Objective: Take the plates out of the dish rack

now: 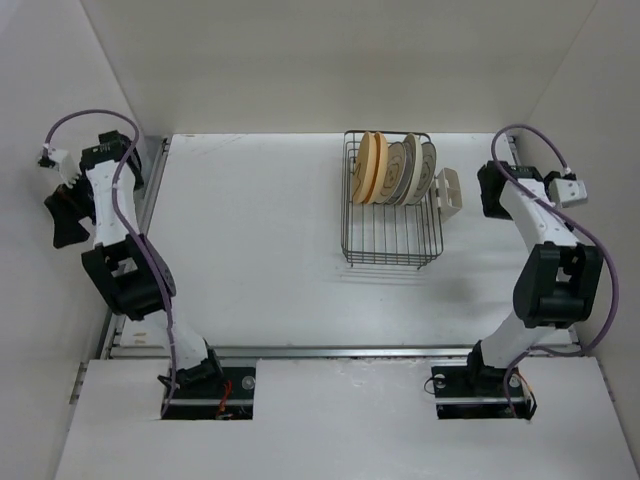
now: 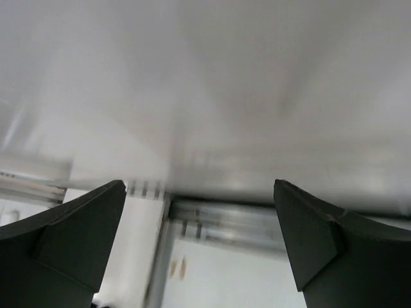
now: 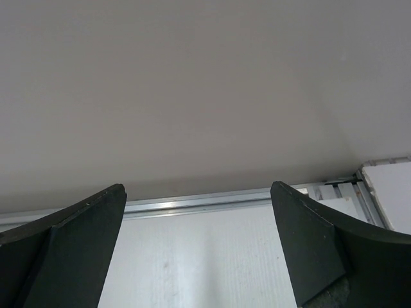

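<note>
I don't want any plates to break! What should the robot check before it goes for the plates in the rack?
1. The left end effector is open with nothing in it: ok.
2. The right end effector is open with nothing in it: ok.
3. The round cream, orange-tan and patterned plates stand on edge in the dark wire dish rack: ok.
4. The rack sits flat on the white table: ok.
5. Both end effectors are apart from the rack: ok.
6. Plates loose enough to lift out: cannot tell.
</note>
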